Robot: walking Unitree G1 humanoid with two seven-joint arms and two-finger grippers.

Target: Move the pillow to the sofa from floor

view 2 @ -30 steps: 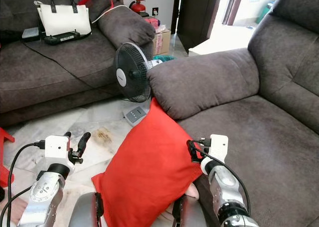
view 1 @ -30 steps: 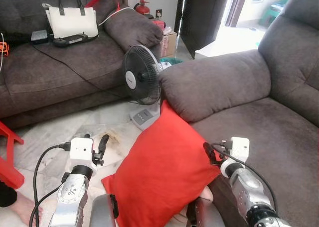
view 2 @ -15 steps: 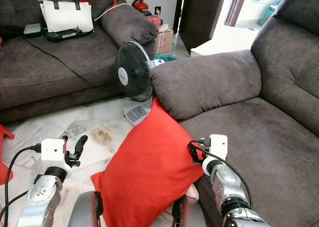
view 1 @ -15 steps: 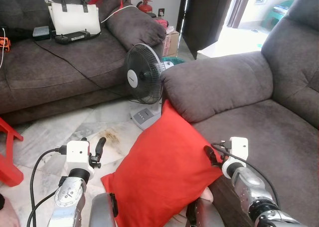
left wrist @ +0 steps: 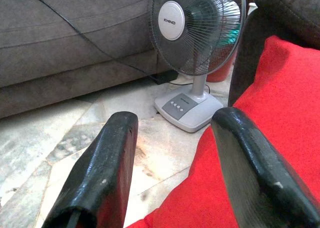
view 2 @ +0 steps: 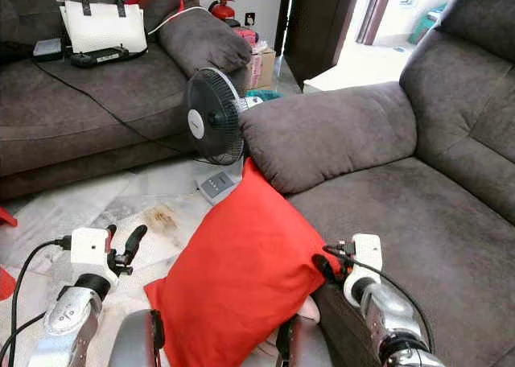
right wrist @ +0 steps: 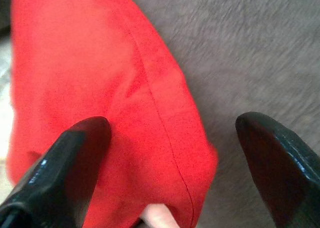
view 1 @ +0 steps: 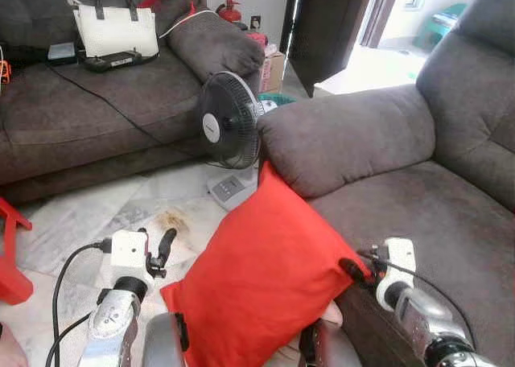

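Note:
A red pillow (view 1: 265,262) stands tilted on the floor, leaning against the front of the grey sofa (view 1: 434,214). Its top corner reaches just under the armrest (view 1: 346,134). My left gripper (view 1: 157,240) hovers over the floor just left of the pillow. It is open, and in the left wrist view the pillow's red edge (left wrist: 280,118) lies beside one finger. My right gripper (view 1: 354,270) is at the pillow's right corner, over the sofa seat's front edge. It is open, its fingers wide apart with the pillow's corner (right wrist: 150,113) between them.
A black standing fan (view 1: 229,125) stands on the floor right behind the pillow. A second grey sofa (view 1: 88,101) at the far left holds a white handbag (view 1: 117,30) and cables. A red stool (view 1: 12,254) is at the left edge. Something pale (view 1: 330,315) shows under the pillow's lower edge.
My right gripper has sunk a little and drawn back along the pillow's right corner. The view has shifted slightly. The pillow and left gripper stay about where they were.

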